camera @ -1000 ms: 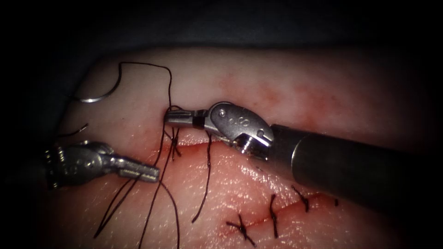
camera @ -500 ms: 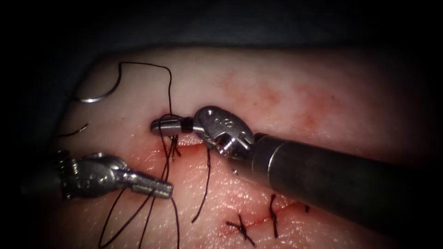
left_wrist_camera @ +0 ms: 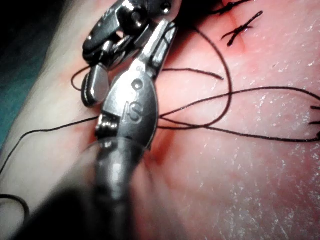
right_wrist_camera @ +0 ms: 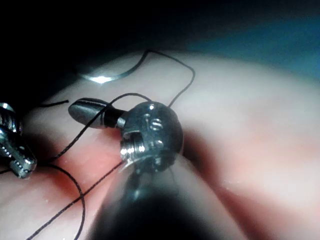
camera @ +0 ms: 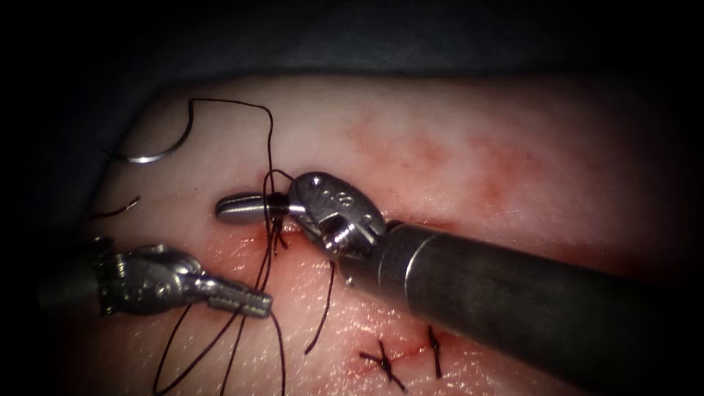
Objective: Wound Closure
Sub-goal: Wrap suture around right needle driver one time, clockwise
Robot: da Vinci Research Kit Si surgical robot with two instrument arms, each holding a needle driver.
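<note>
Finished stitches: two knotted stitches lay on the cut's right stretch.
Current stitch: thread crossed the cut, untied.
Needle: free on the tissue, far left, unheld.
Left tool: jaws pressed together on thread.
Right tool: jaws closed, thread looped around them.

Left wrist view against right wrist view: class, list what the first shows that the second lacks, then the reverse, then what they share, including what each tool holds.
Left wrist view, not the right: finished stitches.
Right wrist view, not the left: the needle, lying free on the tissue, not in it and held by neither tool.
Both: the left tool, jaws shut on the thread, and the right tool, jaws shut, gripping nothing that I can see, with thread draped over them.
</note>
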